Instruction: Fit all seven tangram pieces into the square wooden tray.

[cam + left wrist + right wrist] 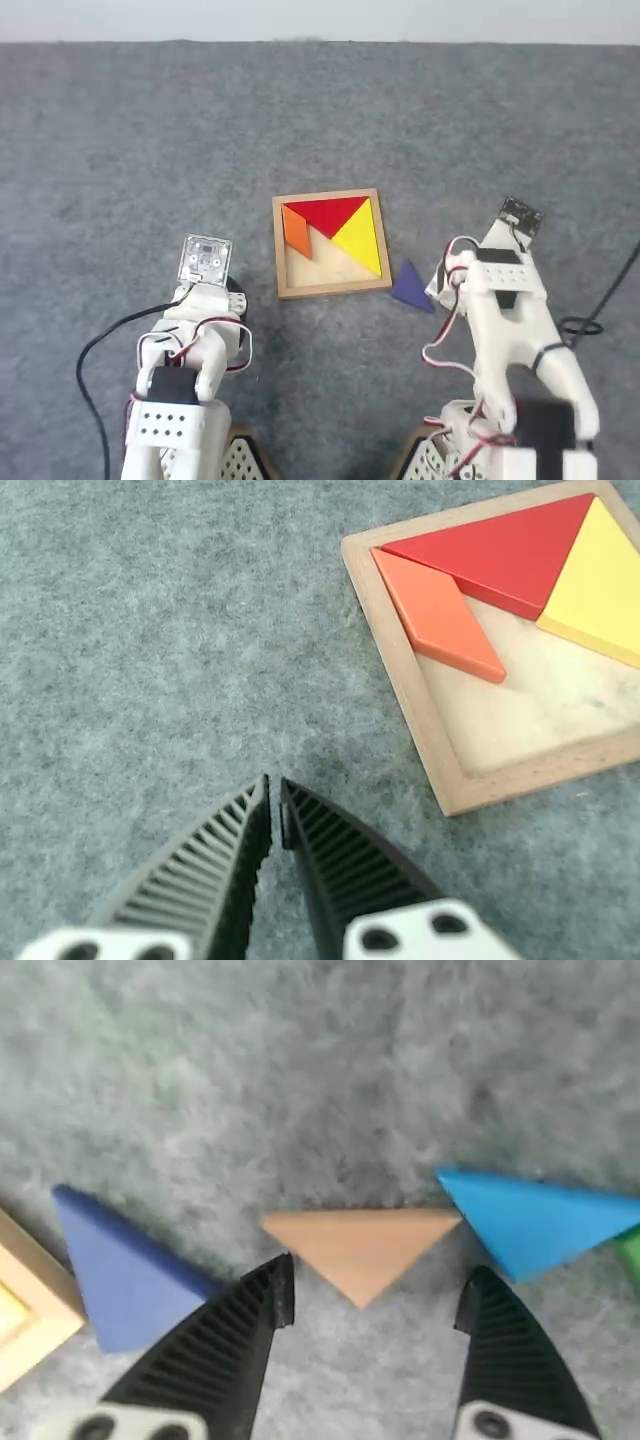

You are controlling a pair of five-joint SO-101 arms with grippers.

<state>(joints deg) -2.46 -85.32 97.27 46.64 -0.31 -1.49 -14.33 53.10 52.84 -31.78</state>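
The square wooden tray [283, 250] lies mid-table and holds a red triangle [327, 212], a yellow triangle [360, 240] and an orange parallelogram [296, 230]. A dark blue triangle [410, 287] lies on the carpet just right of it. My right gripper [380, 1288] is open, low over a tan wooden triangle [360, 1245] that sits just ahead of the gap between its fingers. The dark blue triangle [125, 1275] and a light blue triangle [530, 1220] flank the tan one. My left gripper [275, 788] is shut on nothing, over bare carpet short of the tray's corner [455, 800].
A sliver of a green piece [630, 1250] shows beyond the light blue triangle. The tray's lower half [540, 700] is bare wood. Grey carpet covers the table. The right arm [505, 300] stands right of the tray, and a black cable [600, 300] trails at the right edge.
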